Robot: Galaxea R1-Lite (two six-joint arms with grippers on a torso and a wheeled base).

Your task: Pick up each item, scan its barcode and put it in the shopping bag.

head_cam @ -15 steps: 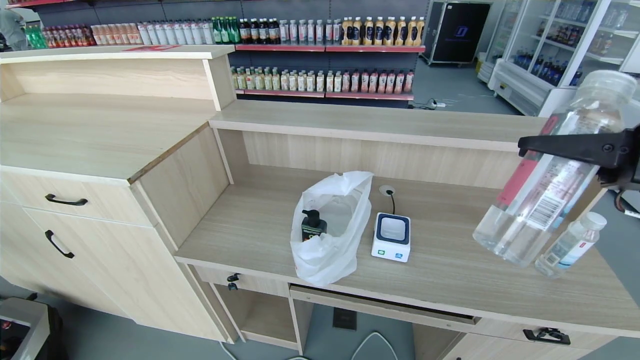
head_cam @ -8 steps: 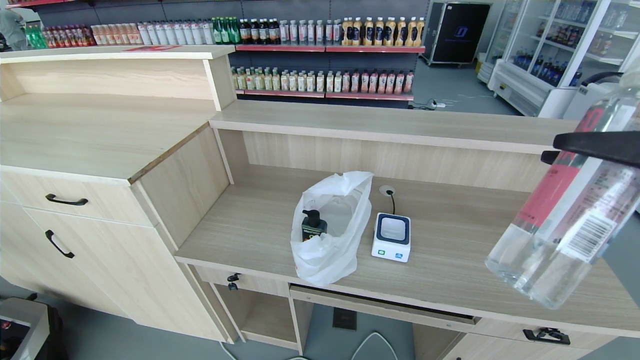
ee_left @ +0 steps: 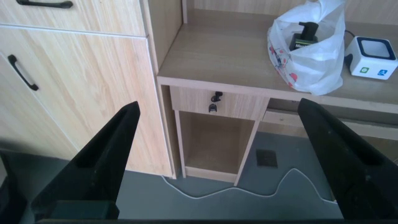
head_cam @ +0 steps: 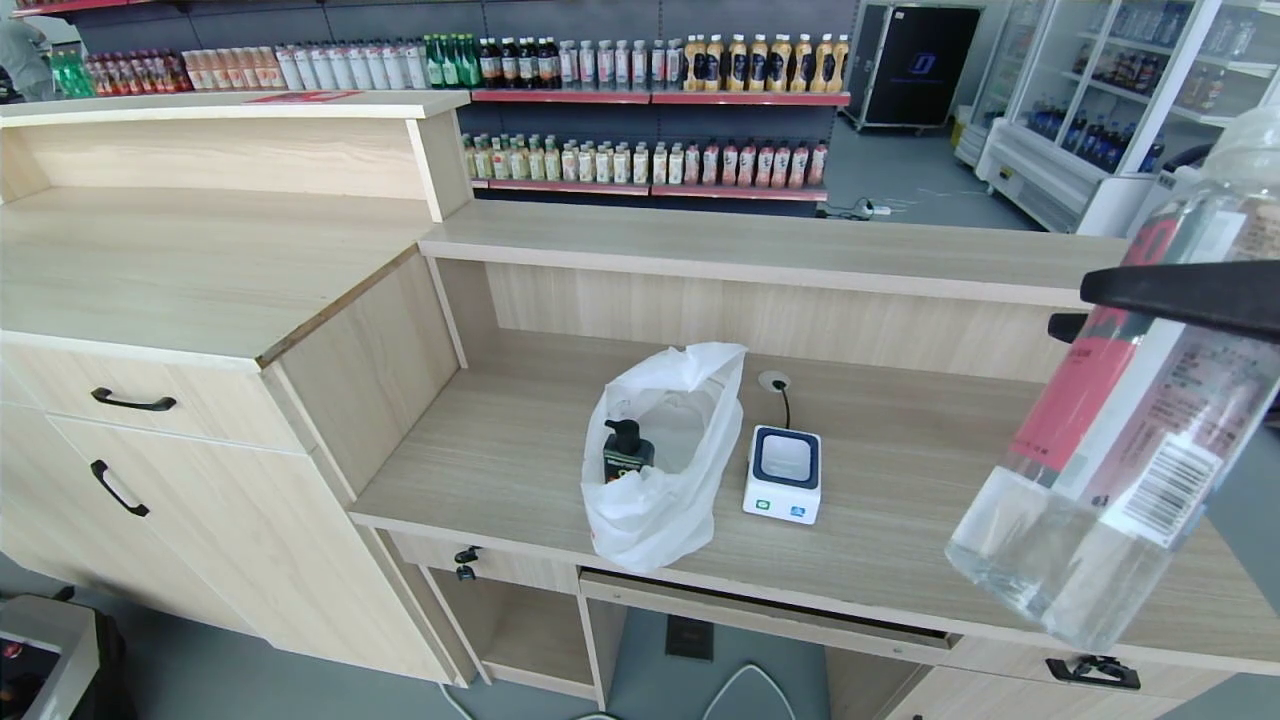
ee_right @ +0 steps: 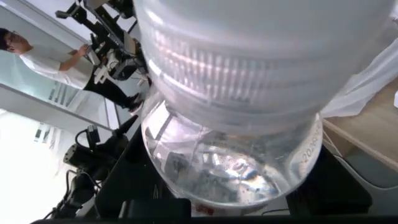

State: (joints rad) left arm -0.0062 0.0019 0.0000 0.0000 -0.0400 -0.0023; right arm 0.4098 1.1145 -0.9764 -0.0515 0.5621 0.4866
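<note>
Hanging right up close to the head camera, the water bottle [head_cam: 1130,430] is clamped in the right gripper [head_cam: 1120,305]. One black finger crosses the front of it and the other is mostly hidden behind it. The bottle is tilted, base low and neck high, and it's held in the air over the right end of the counter [head_cam: 900,530]. Its cap is a blur at the frame edge and part of its side is cut off there. The barcode [head_cam: 1165,490] on the label faces the camera. In the right wrist view the bottle [ee_right: 230,93] is so close I can't tell which end I'm looking at.

The left gripper [ee_left: 217,155] sits low in front of the desk with its fingers spread wide, holding nothing.

Further back on the counter is the shopping bag [head_cam: 660,450], mouth open, with a black pump bottle [head_cam: 626,452] standing inside. The scanner [head_cam: 783,473] is just beside the bag on its right, its cable running into a hole in the desktop. Way behind are the drink shelves [head_cam: 650,60].

Compared with a second ago, the bottle looks bigger and lower in frame, and it now covers the small bottle that was standing on the counter's right end. Since half a second ago it has slid slightly left. Bag, pump bottle and scanner haven't budged.
</note>
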